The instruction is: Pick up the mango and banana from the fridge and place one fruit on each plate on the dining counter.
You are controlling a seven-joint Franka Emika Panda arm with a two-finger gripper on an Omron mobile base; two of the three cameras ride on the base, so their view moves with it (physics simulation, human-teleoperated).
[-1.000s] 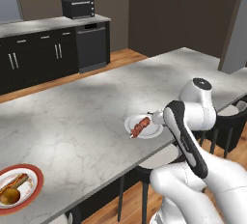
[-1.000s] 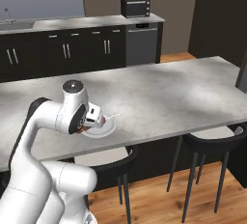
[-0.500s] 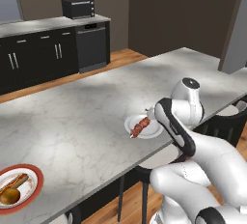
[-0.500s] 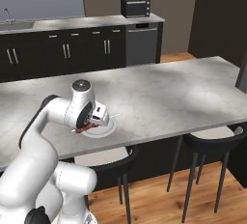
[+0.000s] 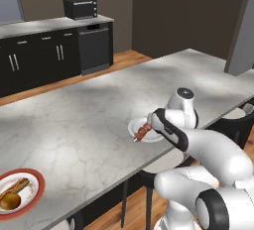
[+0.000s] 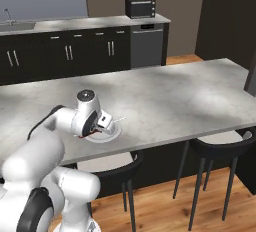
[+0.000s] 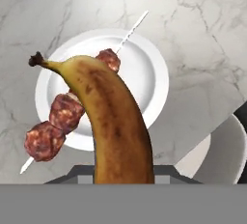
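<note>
The marbled desk [image 5: 74, 125] carries a small white plate [image 7: 144, 73] with a meat skewer [image 7: 62, 117]. My end effector [image 5: 149, 125] is squeezed on the banana [image 7: 113, 121], above the plate's 6 o'clock edge. It looks light, soft, bruisable; hold its thick middle.

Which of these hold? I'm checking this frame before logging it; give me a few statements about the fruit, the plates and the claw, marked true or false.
1. The claw is shut on the banana. True.
2. The white plate under the banana is bare. False: a meat skewer lies on it.
3. The red-rimmed plate sits on the dining counter, far from the white plate. True.
4. The banana lies flat on the white plate. False: it is held above it.
5. A dark toaster oven stands on the back counter. True.
</note>
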